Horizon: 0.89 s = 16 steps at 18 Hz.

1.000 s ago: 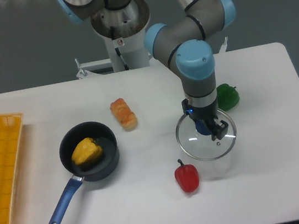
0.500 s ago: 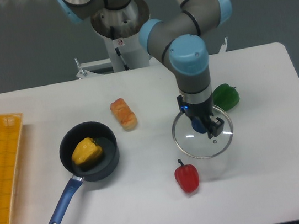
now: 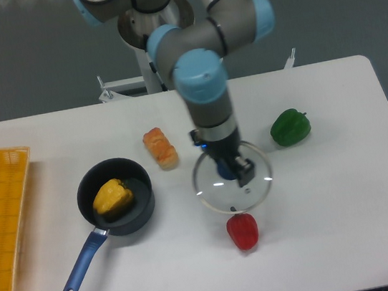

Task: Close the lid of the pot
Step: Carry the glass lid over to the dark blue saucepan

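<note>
The pot (image 3: pixel 117 197) is a small dark saucepan with a long blue handle, sitting at the left of the table with a yellow pepper (image 3: pixel 111 196) inside. It stands uncovered. The lid (image 3: pixel 219 192), a clear glass disc with a metal rim, hangs in the air at the table's middle, to the right of the pot. My gripper (image 3: pixel 228 167) points straight down and is shut on the lid's blue knob, which the fingers mostly hide.
A bread roll (image 3: pixel 159 147) lies between the pot and the lid. A red pepper (image 3: pixel 243 231) sits just below the lid, a green pepper (image 3: pixel 290 127) to the right. A yellow basket (image 3: pixel 0 209) fills the left edge.
My gripper has carried the lid leftward from beside the green pepper to the table's middle, nearer the pot. The pot and peppers have stayed put.
</note>
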Tool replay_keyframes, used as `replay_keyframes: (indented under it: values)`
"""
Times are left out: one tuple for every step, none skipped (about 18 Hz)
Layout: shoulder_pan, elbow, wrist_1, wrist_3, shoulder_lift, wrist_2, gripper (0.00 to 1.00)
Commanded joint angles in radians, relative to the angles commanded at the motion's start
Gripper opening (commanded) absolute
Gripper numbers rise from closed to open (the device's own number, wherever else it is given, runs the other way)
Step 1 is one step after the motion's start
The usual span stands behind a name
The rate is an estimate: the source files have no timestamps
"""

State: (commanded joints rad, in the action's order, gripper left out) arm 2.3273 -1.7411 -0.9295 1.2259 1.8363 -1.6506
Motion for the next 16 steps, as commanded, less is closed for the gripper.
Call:
replay_keyframes:
  values:
    - [-0.021,0.0,-0.005,-0.021,-0.003,0.0,0.64]
    - [-0.049,0.0,-0.006,-0.043,-0.003,0.0,0.64]
    - [-0.075,0.0,-0.008,-0.064,-0.005,0.0,0.64]
    - [-0.1,-0.002,-0.014,-0.086,-0.009,0.0,0.64]
    - [-0.121,-0.003,-0.021,-0.103,-0.009,0.0,0.64]
    - [-0.146,-0.002,-0.023,-0.121,-0.008,0.0,0.64]
    - [-0.166,-0.002,-0.022,-0.141,-0.005,0.0,0.64]
    - [-0.183,-0.003,-0.019,-0.161,-0.002,0.0,0.64]
    - [-0.199,-0.003,-0.019,-0.175,0.003,-0.002,0.64]
    - [-0.216,-0.003,-0.019,-0.186,0.005,-0.008,0.64]
    - [-0.229,-0.008,-0.017,-0.196,0.005,-0.012,0.64]
    - [-0.239,-0.009,-0.017,-0.201,0.005,-0.014,0.64]
    - [-0.249,-0.011,-0.018,-0.204,0.003,-0.014,0.64]
    - [-0.258,-0.014,-0.017,-0.21,0.003,-0.014,0.64]
    - [-0.262,-0.02,-0.017,-0.215,0.003,-0.014,0.64]
    - [-0.269,-0.028,-0.017,-0.215,0.003,-0.014,0.64]
